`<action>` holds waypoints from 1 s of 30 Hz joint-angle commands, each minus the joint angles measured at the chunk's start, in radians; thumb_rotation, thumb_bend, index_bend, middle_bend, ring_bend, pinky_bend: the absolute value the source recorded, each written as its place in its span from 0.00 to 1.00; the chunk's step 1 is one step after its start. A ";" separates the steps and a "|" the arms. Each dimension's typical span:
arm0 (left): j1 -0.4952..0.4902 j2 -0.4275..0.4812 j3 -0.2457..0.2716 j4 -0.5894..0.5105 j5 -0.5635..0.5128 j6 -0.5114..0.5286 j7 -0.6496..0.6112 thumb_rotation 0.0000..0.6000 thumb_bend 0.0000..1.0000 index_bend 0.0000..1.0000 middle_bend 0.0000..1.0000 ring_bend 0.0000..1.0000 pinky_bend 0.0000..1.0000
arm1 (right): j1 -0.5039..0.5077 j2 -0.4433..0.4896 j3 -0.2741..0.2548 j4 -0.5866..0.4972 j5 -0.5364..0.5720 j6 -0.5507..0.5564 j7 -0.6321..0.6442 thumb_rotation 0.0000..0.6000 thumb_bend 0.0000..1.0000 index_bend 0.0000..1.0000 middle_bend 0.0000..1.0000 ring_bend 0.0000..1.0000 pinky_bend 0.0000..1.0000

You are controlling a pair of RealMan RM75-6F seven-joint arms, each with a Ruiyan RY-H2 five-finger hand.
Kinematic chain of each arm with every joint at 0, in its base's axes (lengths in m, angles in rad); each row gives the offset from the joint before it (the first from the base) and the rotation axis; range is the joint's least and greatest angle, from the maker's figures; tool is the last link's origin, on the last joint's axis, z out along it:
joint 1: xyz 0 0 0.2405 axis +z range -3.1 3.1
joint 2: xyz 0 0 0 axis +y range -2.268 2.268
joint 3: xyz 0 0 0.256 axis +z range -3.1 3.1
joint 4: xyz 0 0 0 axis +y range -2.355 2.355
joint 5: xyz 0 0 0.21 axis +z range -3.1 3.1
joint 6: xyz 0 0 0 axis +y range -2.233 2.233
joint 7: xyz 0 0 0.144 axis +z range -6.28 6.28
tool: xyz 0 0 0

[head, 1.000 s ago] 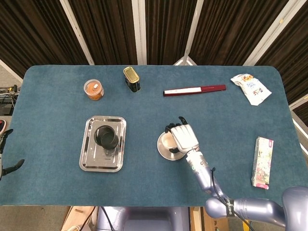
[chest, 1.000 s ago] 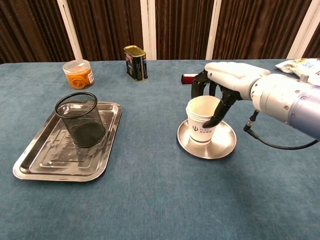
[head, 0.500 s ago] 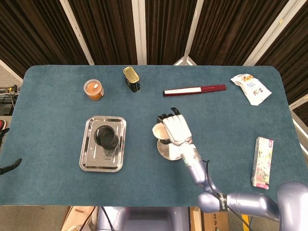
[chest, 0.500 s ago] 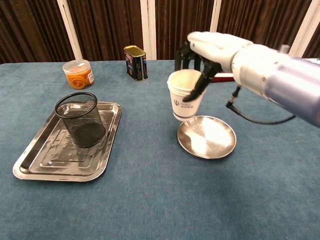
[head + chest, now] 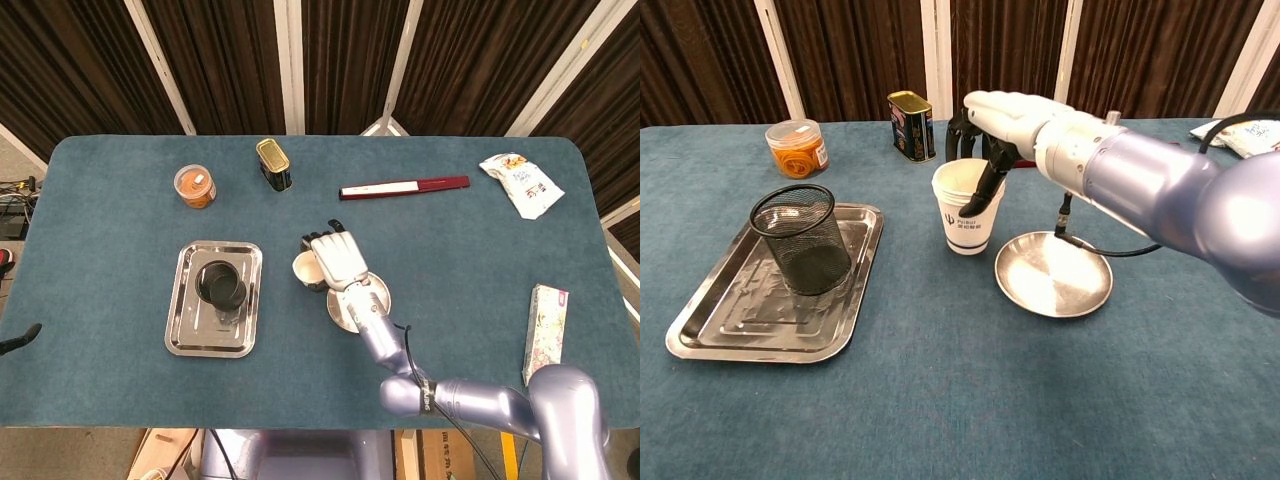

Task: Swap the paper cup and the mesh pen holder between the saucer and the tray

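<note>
At the left, the black wire-mesh pen holder [image 5: 805, 240] stands upright in the far half of the rectangular steel tray [image 5: 715, 325], so the tray offers no free centre for a second object. To its right, between the tray and the round steel saucer [image 5: 1054, 272], the white paper cup [image 5: 967, 207] is gripped at its rim by the robot's right hand [image 5: 1000, 112], fingers curled over the lip on the far and right sides; whether its base touches the blue cloth cannot be told. The saucer sits bare, just right of the cup. A sound move would be to set the cup down upright on open cloth, clear of both tray and saucer, and loosen the fingers gently, since thin paper crushes or tips. The left hand shows only at the far left edge of the head view.
</note>
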 commanded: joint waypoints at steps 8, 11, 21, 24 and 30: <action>-0.005 0.002 -0.006 0.009 -0.012 -0.009 -0.014 1.00 0.05 0.16 0.00 0.00 0.00 | 0.031 -0.030 -0.002 0.044 -0.031 -0.017 0.034 1.00 0.03 0.31 0.33 0.34 0.02; -0.002 0.007 -0.003 0.005 -0.011 -0.007 -0.018 1.00 0.05 0.16 0.00 0.00 0.00 | 0.042 0.006 -0.029 0.009 0.041 -0.074 -0.038 1.00 0.00 0.12 0.11 0.12 0.00; 0.002 0.011 -0.006 0.005 -0.015 0.003 -0.022 1.00 0.05 0.16 0.00 0.00 0.00 | 0.061 0.089 -0.026 -0.128 0.167 -0.053 -0.120 1.00 0.00 0.00 0.00 0.00 0.00; -0.002 0.011 0.002 0.010 0.006 -0.001 -0.027 1.00 0.05 0.16 0.00 0.00 0.00 | 0.022 0.167 -0.030 -0.235 0.132 0.027 -0.124 1.00 0.00 0.00 0.00 0.00 0.00; -0.008 0.017 0.019 0.005 0.025 -0.024 -0.039 1.00 0.05 0.16 0.00 0.00 0.00 | -0.197 0.426 -0.105 -0.506 -0.047 0.293 -0.064 1.00 0.00 0.00 0.00 0.00 0.00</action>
